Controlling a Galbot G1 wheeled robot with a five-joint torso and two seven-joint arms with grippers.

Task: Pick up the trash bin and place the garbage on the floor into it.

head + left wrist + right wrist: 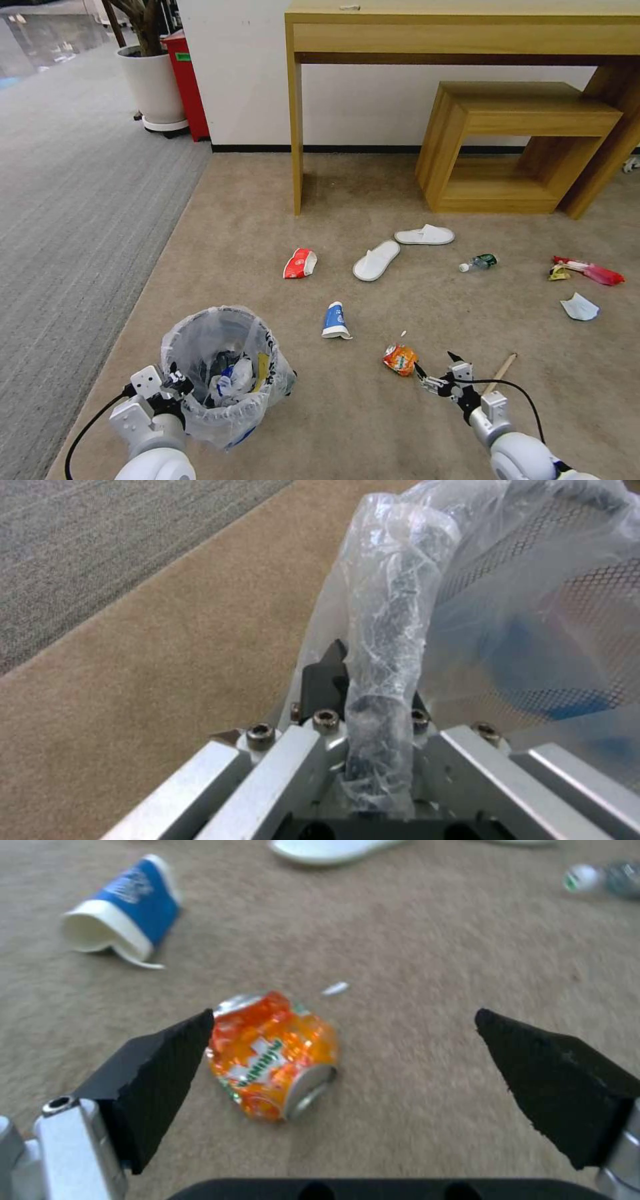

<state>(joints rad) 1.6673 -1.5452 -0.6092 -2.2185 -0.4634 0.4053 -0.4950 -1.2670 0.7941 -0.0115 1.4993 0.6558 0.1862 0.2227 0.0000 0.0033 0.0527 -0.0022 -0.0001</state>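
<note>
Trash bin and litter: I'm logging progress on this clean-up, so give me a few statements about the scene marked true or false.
1. The left gripper is shut on the rim of the trash bin. True.
2. The right gripper is closed on the orange can. False: its fingers are spread open, the can lying on the floor between them.
3. The blue-white cup is inside the bin. False: it lies on the carpet.
4. Two white slippers lie near the wooden desk. True.
</note>
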